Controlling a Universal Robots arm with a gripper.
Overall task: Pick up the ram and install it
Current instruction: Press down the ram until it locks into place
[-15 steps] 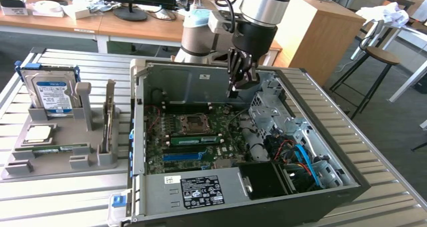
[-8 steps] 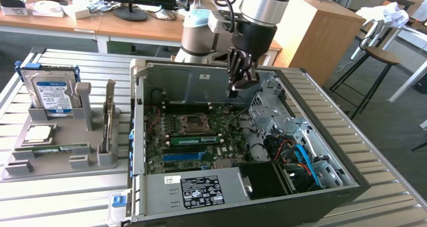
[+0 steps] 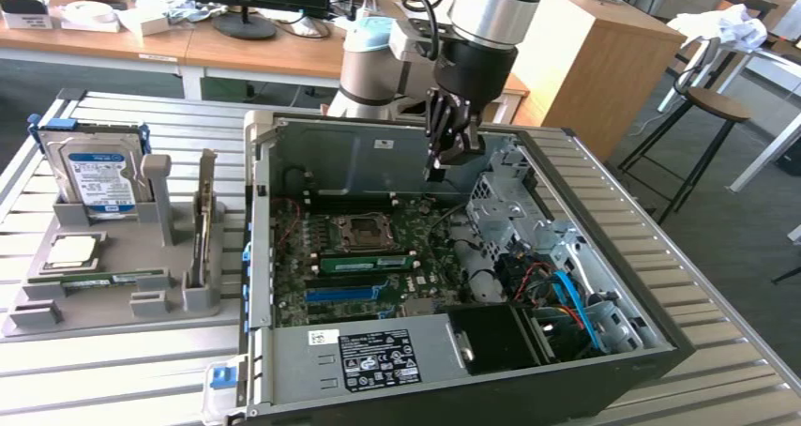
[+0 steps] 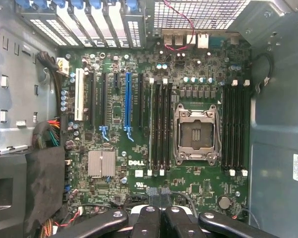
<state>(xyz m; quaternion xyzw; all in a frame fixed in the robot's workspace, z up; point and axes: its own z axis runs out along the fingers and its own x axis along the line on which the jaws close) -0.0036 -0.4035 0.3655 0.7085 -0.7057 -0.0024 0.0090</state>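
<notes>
Now your claw [image 3: 437,170], pinched together and empty, hangs over the open case [image 3: 356,149]; the ram [image 3: 107,278] lies in the lower-left tray [image 3: 119,250].

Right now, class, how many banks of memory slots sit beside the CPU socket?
2: one bank between the CPU socket and the blue expansion slot, the other on the socket's opposite side.

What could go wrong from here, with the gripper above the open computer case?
The shut gripper hangs over the motherboard; dropping straight could strike the open CPU socket.
A case wall rises beside it; a sideways swing may clip that.
A ram stick stands slotted beside the socket; a bump might unseat it.
</notes>
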